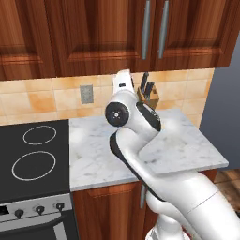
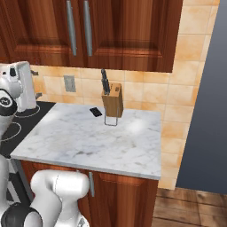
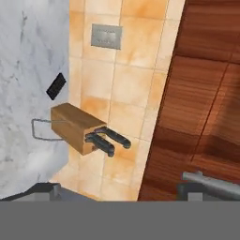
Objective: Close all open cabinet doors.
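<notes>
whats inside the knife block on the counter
The wooden knife block has dark knife handles sticking out of its top; the hand view shows two. Their blades are hidden inside the wood, so their shape cannot be seen.

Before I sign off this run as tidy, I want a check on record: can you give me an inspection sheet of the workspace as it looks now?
Surface: marble counter, bare in the middle.
Job's things: cabinet doors look shut, bar handles side by side.
Clutter: wooden knife block by the backsplash; small black object lying beside it.
Grippers: gripper open, holding nothing, finger tips apart.
Cables: nothing seen.
Surroundings: stove next to the counter; wall outlet on tan tiles; grey wall at the far side.
</notes>
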You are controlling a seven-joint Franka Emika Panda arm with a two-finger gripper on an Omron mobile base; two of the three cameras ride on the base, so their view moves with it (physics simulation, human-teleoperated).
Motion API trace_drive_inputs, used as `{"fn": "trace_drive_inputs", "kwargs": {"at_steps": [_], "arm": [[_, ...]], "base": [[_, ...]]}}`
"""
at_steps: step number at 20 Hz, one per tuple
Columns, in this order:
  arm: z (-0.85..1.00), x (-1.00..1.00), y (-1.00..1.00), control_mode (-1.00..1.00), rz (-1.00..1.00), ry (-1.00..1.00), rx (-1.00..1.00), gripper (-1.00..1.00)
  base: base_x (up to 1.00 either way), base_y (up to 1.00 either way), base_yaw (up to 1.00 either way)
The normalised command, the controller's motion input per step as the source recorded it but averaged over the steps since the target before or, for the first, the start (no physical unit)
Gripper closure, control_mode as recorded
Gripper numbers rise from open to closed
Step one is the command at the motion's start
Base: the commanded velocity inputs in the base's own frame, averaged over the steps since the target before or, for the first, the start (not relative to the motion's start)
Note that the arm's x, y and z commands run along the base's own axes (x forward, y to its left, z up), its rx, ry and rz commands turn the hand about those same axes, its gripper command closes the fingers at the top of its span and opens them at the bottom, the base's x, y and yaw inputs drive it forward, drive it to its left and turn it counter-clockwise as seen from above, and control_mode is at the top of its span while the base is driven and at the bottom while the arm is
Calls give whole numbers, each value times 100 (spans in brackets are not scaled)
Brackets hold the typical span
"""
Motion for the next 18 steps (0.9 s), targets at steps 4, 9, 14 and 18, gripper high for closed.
{"fn": "trace_drive_inputs", "kwargs": {"at_steps": [4, 9, 14, 18], "arm": [[-3, -99, -33, -100, -9, -35, 58, -100], [0, -96, -20, -100, -10, -29, 72, -100], [-3, -100, -46, -100, -3, -24, 62, -100], [-21, -49, -10, -100, 0, -2, 10, -100]], "base": [[0, 0, 0], [0, 0, 0], [0, 0, 0], [0, 0, 0]]}}
